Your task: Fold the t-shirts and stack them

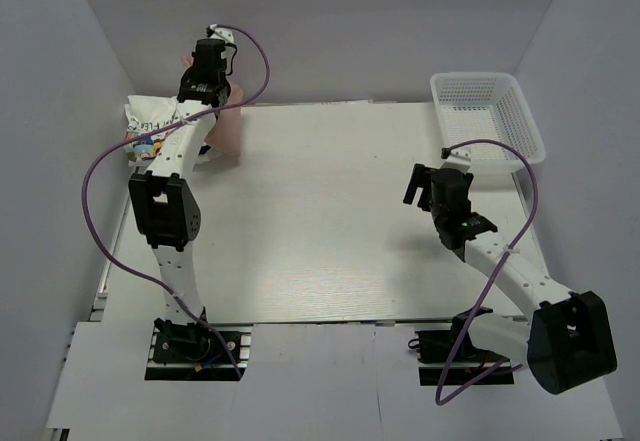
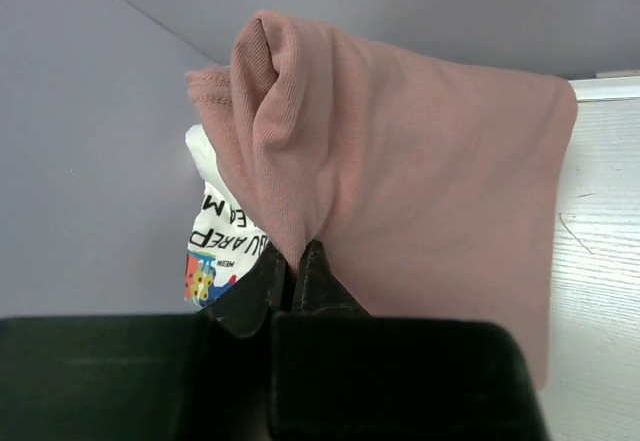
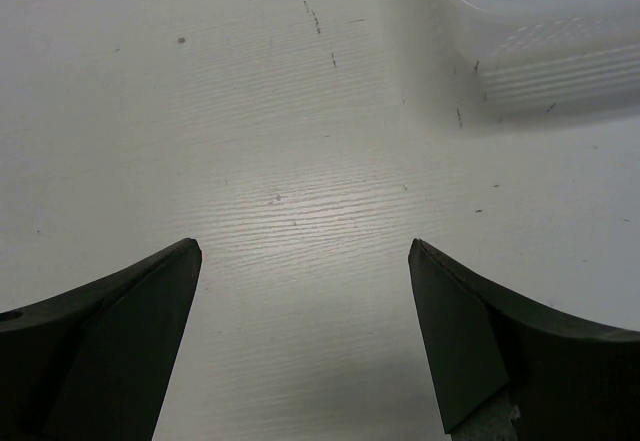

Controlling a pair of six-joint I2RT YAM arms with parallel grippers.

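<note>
Top view:
- left gripper (image 1: pixel 200 61) at far left corner of table (image 1: pixel 330 211), pinching pink t-shirt (image 1: pixel 228 133)
- white t-shirt (image 1: pixel 150 121) with cartoon print in heap at same corner, partly under left arm
- right gripper (image 1: pixel 430 179) near right edge, holding nothing
- white mesh basket (image 1: pixel 490 111) at far right corner

Left wrist view:
- jaws squeezed tight on bunched fold of pink t-shirt (image 2: pixel 420 191)
- white t-shirt (image 2: pixel 215 246) peeks out behind it, on left

Right wrist view:
- fingers (image 3: pixel 120 331) spread wide over table
- basket (image 3: pixel 540 21) corner at top right, apart from fingers
</note>
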